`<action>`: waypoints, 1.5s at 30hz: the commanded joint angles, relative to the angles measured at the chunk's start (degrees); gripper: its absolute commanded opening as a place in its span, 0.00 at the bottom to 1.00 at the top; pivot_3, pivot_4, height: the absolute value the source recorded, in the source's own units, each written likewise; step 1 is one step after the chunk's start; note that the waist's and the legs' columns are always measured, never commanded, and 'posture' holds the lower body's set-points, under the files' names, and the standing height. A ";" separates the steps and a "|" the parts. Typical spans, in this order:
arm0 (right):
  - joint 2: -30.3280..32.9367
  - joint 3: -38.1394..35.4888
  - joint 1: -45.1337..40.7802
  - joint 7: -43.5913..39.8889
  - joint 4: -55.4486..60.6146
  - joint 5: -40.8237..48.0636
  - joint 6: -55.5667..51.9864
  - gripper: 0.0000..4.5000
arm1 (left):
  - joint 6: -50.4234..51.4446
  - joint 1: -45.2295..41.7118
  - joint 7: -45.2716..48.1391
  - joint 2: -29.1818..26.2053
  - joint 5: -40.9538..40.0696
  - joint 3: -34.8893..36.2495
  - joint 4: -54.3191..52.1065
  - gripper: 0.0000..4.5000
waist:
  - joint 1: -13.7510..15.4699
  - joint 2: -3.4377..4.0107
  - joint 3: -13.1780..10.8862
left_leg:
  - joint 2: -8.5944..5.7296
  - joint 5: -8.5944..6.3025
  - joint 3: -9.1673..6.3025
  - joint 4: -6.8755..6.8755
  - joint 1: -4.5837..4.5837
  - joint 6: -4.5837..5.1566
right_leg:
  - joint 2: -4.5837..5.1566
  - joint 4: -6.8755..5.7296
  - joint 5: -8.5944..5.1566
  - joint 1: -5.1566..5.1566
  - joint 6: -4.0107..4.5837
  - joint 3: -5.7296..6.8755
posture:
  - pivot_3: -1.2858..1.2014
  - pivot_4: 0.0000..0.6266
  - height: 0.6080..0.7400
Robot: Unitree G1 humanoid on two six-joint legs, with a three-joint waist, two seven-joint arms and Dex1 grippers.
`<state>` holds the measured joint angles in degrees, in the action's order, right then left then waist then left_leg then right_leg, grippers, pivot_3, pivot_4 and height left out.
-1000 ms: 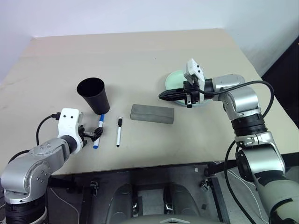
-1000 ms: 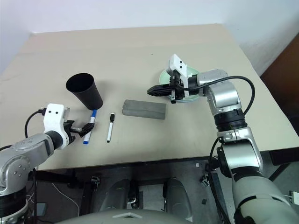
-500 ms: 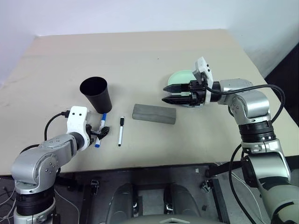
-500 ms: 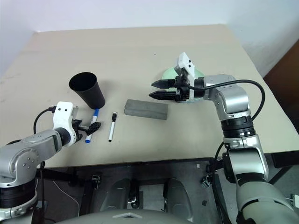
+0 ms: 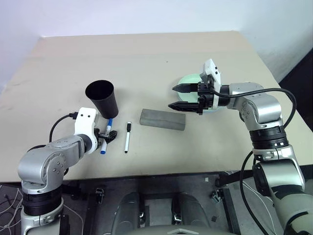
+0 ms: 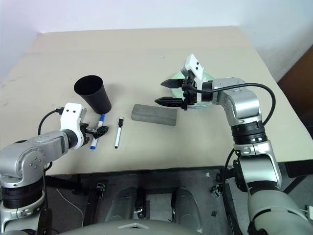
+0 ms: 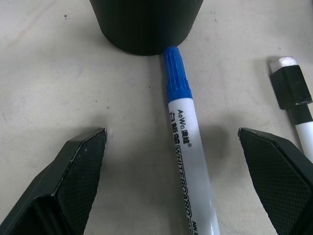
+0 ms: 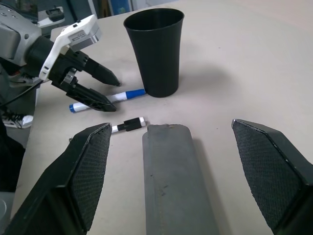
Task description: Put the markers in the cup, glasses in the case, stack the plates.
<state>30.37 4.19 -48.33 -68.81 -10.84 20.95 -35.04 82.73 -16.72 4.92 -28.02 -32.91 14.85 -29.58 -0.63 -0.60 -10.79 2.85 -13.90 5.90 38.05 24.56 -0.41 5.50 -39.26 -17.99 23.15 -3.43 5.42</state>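
Note:
The blue-capped marker (image 7: pixel 183 127) lies on the table with its cap touching the base of the black cup (image 5: pixel 102 98). My left gripper (image 5: pixel 108 137) is open low over it, one finger on each side. The black-capped marker (image 5: pixel 126 137) lies just to its right. The grey case (image 5: pixel 163 119) lies shut in the middle of the table. My right gripper (image 5: pixel 172 97) hangs open above the case's right end, pointing left, with nothing between its fingers. A mint green plate (image 5: pixel 187 80) sits behind it, partly covered by the hand. The glasses are out of view.
The pale table (image 5: pixel 146 54) stretches bare behind the cup and plate. Its front edge runs just below the markers and my left arm. A black cable loops off my right forearm at the table's right side.
My right gripper has gone from shut to open, staying in place above the case's right end. My left gripper has edged in so that it straddles the blue-capped marker.

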 commanded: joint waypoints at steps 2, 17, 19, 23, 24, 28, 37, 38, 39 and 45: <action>0.56 -0.16 -0.96 1.07 0.74 0.15 0.13 0.93 | 4.94 -1.70 -0.05 0.71 1.55 0.66 0.98 0.88 | -0.01 0.00 0.00 | 0.00 -0.01 0.00 0.00 -0.01 0.02 | 0.00 0.00 0.00 -0.01 -0.01 0.00 | 0.52 0.24 0.70; -0.03 -0.21 -2.67 1.08 -2.32 0.17 1.45 0.93 | 9.77 0.36 1.83 -3.13 4.03 2.60 -1.18 0.06 | -0.35 0.00 0.00 | 0.00 0.02 0.03 -0.02 0.00 -0.05 | 0.01 0.06 0.00 0.00 -0.01 -0.02 | 0.52 0.24 0.70; -0.14 -0.22 -2.78 1.08 -2.91 0.12 1.94 0.93 | 9.77 0.51 1.76 -3.55 4.56 3.62 -1.45 0.06 | -0.46 0.00 0.00 | 0.00 0.02 0.04 -0.04 0.00 -0.05 | 0.00 0.06 0.00 0.01 -0.01 -0.02 | 0.52 0.24 0.70; -0.33 -0.16 -2.96 0.90 -3.90 0.04 2.97 0.93 | 9.77 0.06 -0.59 -3.87 7.52 5.68 -2.99 0.06 | -0.47 -0.01 -0.01 | 0.02 0.02 0.03 -0.06 0.00 -0.05 | -0.02 0.06 0.00 0.03 -0.01 -0.02 | 0.52 0.24 0.70; -0.36 -0.13 -3.00 0.80 -4.12 0.06 3.23 0.93 | 9.77 -0.20 -1.14 -3.40 7.67 7.40 -3.48 0.06 | -0.48 -0.02 -0.02 | 0.02 0.02 0.03 -0.05 0.00 -0.05 | -0.03 0.06 0.00 0.03 -0.01 -0.02 | 0.52 0.24 0.70; -0.67 0.28 -3.34 0.19 -5.43 -0.14 4.45 0.93 | 9.77 -0.42 -3.08 -2.96 10.48 12.04 -4.84 0.06 | -0.21 -0.10 -0.07 | 0.03 0.02 0.02 -0.06 0.01 -0.04 | -0.03 0.05 0.00 0.04 -0.01 -0.02 | 0.52 0.24 0.70; -2.72 0.89 -3.95 -0.24 -6.52 -0.20 6.14 0.93 | -8.39 -3.46 -3.38 -4.89 17.00 13.91 -2.62 0.06 | -0.07 -0.26 -0.16 | 0.00 0.02 0.00 -0.05 0.06 -0.06 | 0.01 0.06 0.01 0.06 -0.01 0.01 | 0.52 0.24 0.70; -2.87 0.80 -3.92 -0.16 -6.51 -0.14 6.31 0.93 | -11.28 -3.67 -2.72 -5.55 17.36 13.79 -2.21 0.06 | -0.12 -0.26 -0.16 | 0.00 0.02 0.01 -0.04 0.07 -0.06 | 0.02 0.06 0.01 0.07 -0.01 0.00 | 0.52 0.24 0.70; -3.00 0.70 -3.83 -0.10 -6.40 -0.01 6.41 0.93 | -14.99 -3.90 -1.83 -5.98 17.56 13.74 -1.55 0.06 | -0.13 -0.26 -0.16 | -0.01 0.02 0.02 -0.05 0.07 -0.07 | 0.03 0.07 0.01 0.07 -0.01 0.00 | 0.52 0.24 0.70; -3.22 -0.88 -2.72 0.51 -4.47 2.04 5.29 0.93 | -42.93 -5.69 7.00 -5.44 17.20 10.69 2.31 0.06 | -0.09 -0.26 -0.17 | 0.00 0.03 0.04 -0.06 0.23 -0.07 | 0.03 0.11 0.01 0.21 0.00 0.01 | 0.52 0.24 0.70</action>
<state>27.09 5.35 -50.59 -68.45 -17.93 21.48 -29.74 46.91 -21.10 9.75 -33.29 -15.65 25.59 -26.77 -0.72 -0.86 -10.96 2.84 -13.87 5.94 38.00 24.83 -0.48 5.53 -39.14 -17.97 23.37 -3.43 5.43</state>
